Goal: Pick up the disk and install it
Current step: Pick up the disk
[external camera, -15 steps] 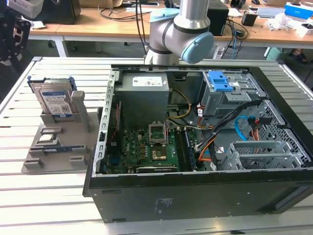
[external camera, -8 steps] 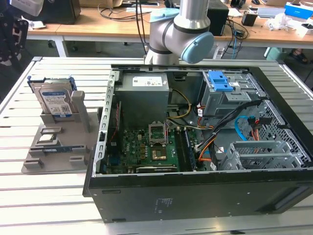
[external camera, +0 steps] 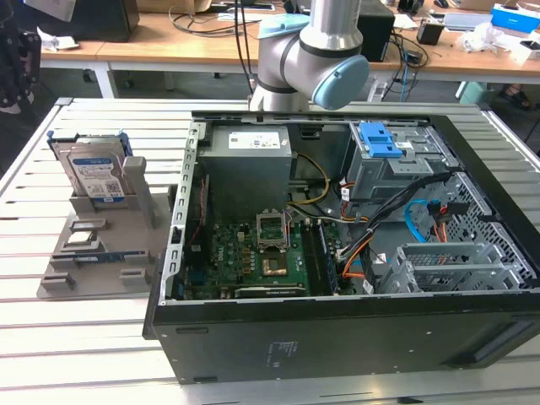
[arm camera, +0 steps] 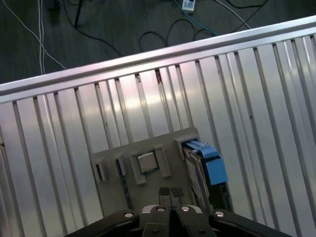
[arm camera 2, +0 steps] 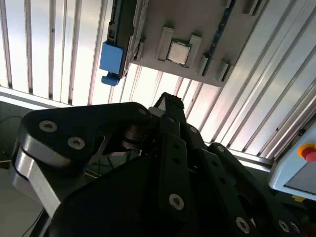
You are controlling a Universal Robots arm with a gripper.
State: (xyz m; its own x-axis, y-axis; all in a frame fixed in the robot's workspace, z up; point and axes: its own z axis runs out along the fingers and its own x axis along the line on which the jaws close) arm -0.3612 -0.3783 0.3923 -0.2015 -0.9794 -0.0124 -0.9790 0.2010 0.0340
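Hanging well above the disk (external camera: pixel 95 175), which stood upright in a grey holder (external camera: pixel 142 201) at the exterior view's upper left, the gripper (arm camera: pixel 170 192) had its fingers (arm camera: pixel 164 192) pressed together on nothing, so pickup seemed unstarted and would need them parted.

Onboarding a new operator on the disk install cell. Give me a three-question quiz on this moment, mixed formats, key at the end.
1. True or false: the disk already sits inside the computer case.
2. In the grey holder the disk is: A) lying flat, label down; B) standing on its edge in a slot; C) leaning against the case.
3. Fill in: in the first wrist view the gripper, fingers together, holds ____.
Key: 1 false; 2 B; 3 nothing.
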